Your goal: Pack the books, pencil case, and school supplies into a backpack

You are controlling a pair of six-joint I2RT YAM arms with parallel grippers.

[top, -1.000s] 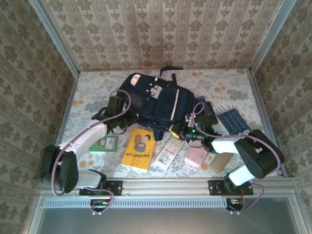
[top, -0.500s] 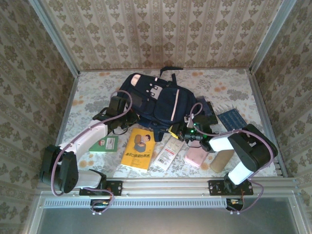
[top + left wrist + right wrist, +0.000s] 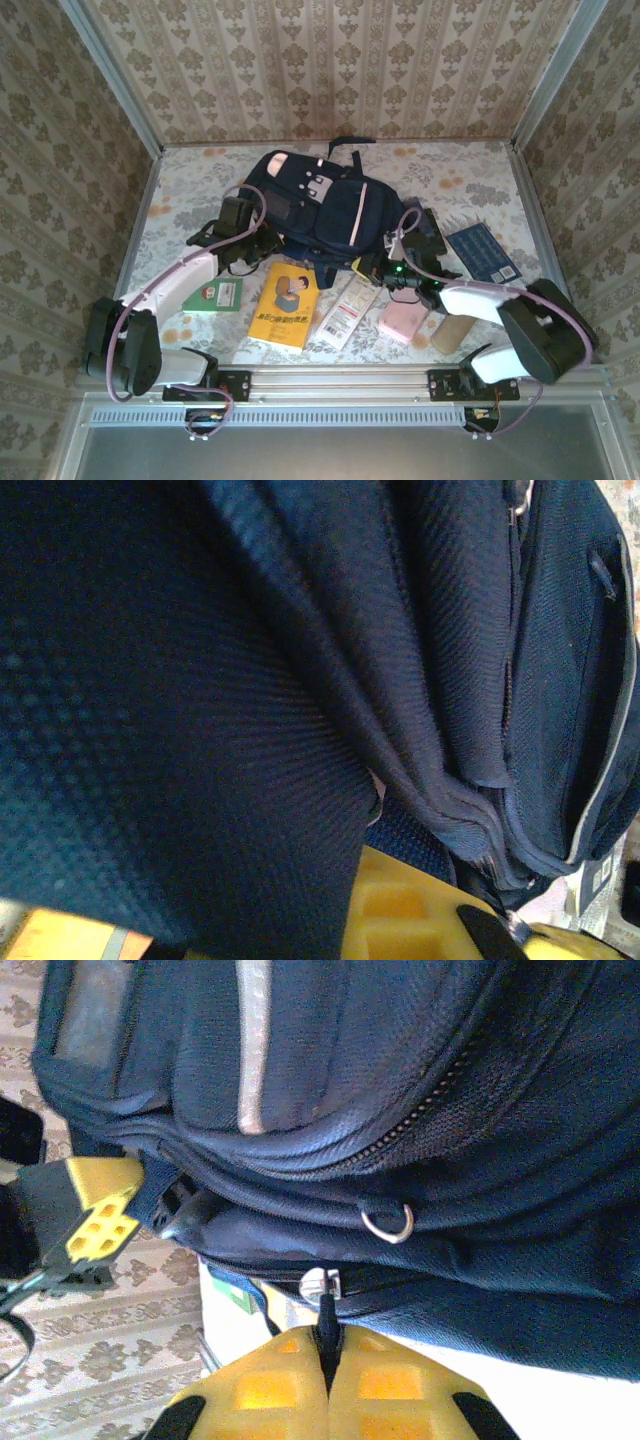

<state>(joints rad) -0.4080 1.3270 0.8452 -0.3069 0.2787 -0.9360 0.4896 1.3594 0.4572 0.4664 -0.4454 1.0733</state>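
The backpack [image 3: 320, 200] lies in the middle of the table [image 3: 200, 190]. The right tool [image 3: 328, 1340] pinches its zipper pull [image 3: 322, 1288] tight, and the left tool [image 3: 262, 243] clamps the backpack's near edge. Best to draw straight along the zip, fabric taut.

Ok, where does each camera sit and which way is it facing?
Top external: above and behind the bases, looking down at the table; left arm and right arm reach the backpack.
Left wrist: on the left arm, close against backpack fabric; left fingers at bottom.
Right wrist: on the right arm, facing the backpack; right fingers shut on the zipper pull.
Shared: all show the backpack.
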